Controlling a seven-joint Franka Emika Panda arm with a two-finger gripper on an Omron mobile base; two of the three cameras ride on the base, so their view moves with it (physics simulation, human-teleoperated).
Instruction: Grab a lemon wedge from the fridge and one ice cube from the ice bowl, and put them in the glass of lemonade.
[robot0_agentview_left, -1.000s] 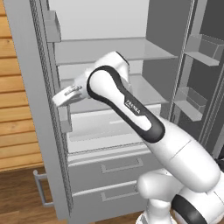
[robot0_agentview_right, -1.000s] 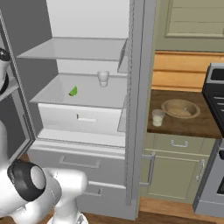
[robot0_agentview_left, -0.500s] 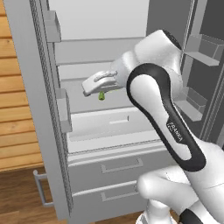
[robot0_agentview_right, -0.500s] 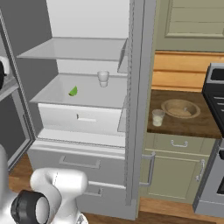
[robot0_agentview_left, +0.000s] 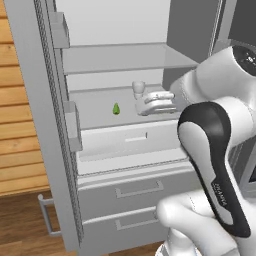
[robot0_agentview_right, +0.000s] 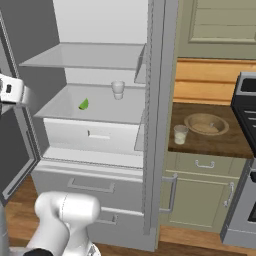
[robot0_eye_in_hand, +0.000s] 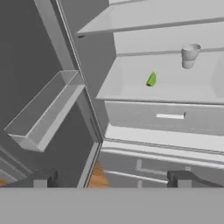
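The fridge (robot0_agentview_right: 156, 115) stands open. The lemon wedge (robot0_agentview_left: 116, 108) (robot0_agentview_right: 83, 104) (robot0_eye_in_hand: 151, 79), tiny and bright green, lies on its middle shelf above a pale drawer. My gripper (robot0_agentview_left: 146, 105) (robot0_eye_in_hand: 111, 179) hovers in front of that shelf, to the right of the wedge in the left base view and well apart from it. Its fingertips (robot0_eye_in_hand: 41, 179) stand wide apart, so it is open and holds nothing. The glass of lemonade (robot0_agentview_right: 180, 134) stands on the wooden counter right of the fridge, next to the tan ice bowl (robot0_agentview_right: 206, 124).
A small pale cup (robot0_agentview_left: 138, 89) (robot0_agentview_right: 118, 90) (robot0_eye_in_hand: 189, 56) stands at the back of the same shelf. A door bin (robot0_eye_in_hand: 46, 109) juts from the open left door. Fridge drawers (robot0_agentview_left: 135, 192) sit below. A stove (robot0_agentview_right: 246, 125) borders the counter on the right.
The arm has swung right across the fridge opening. The hand went from left of the wedge to right of it. The jaws stayed open.
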